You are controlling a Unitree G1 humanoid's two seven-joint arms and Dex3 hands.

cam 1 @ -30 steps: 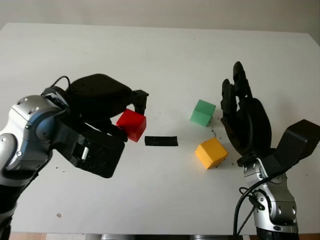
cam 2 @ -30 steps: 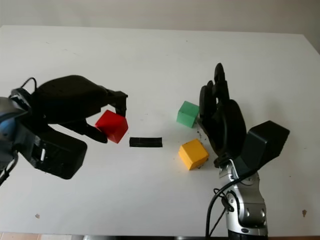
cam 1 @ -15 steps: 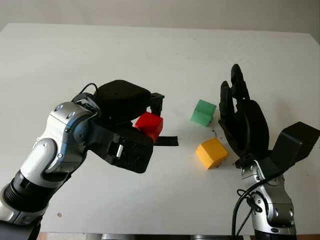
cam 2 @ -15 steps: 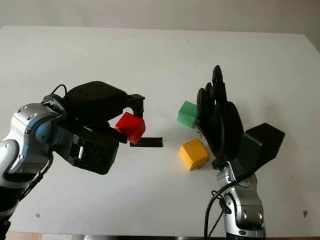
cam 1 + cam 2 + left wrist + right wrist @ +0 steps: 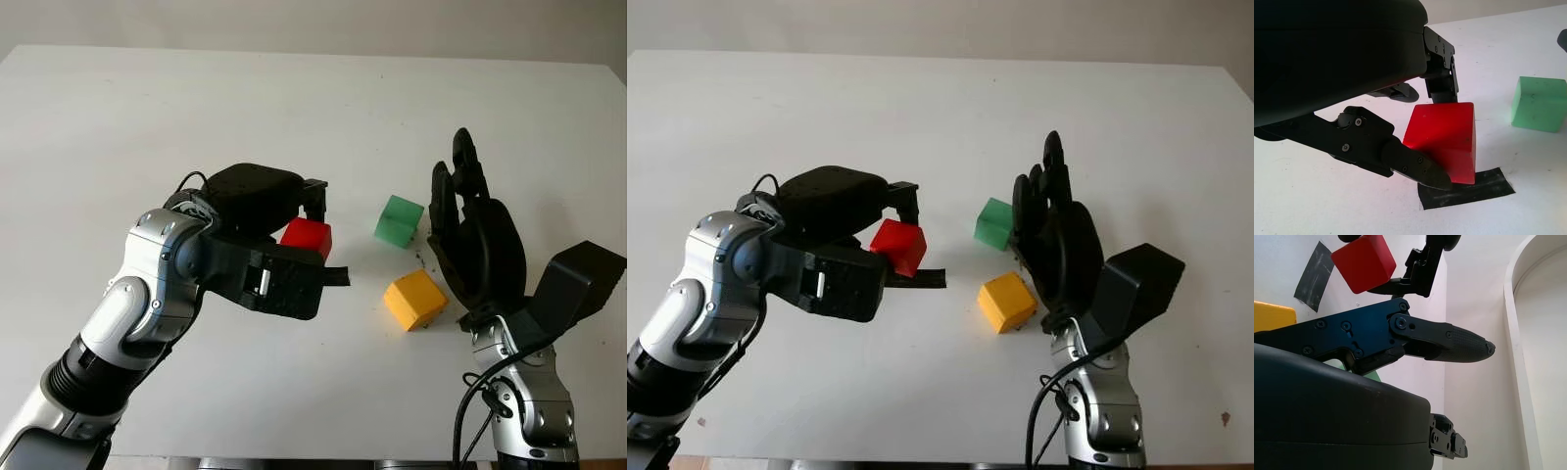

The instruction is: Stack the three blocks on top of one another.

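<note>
**Red block held above the tape strip**

We see the red plastic cube [image 5: 307, 238] clamped between the fingers [image 5: 1415, 166] of our left hand [image 5: 284, 240], lifted clear of the white table [image 5: 294, 108]. From the left wrist view the cube hangs tilted just above the strip of black tape [image 5: 1469, 188] stuck to the table, and we take that strip as our landmark.

To the right of the tape strip sits the yellow plastic cube [image 5: 413, 299], resting on the table and turned a little off square. Beyond the yellow cube, farther from us and still to the right of the tape, sits the green plastic cube [image 5: 398, 220]. The two cubes are near each other but not touching, and both are apart from the red one.

Our right hand [image 5: 475, 240] stands upright just past the yellow and green cubes, on the side away from the tape strip. It is open and holds nothing; its palm faces the two cubes. We cannot tell whether it touches either cube.

Our left arm [image 5: 137, 313], silver with a black hand shell, reaches in toward the tape strip from the near left side of the table.
</note>
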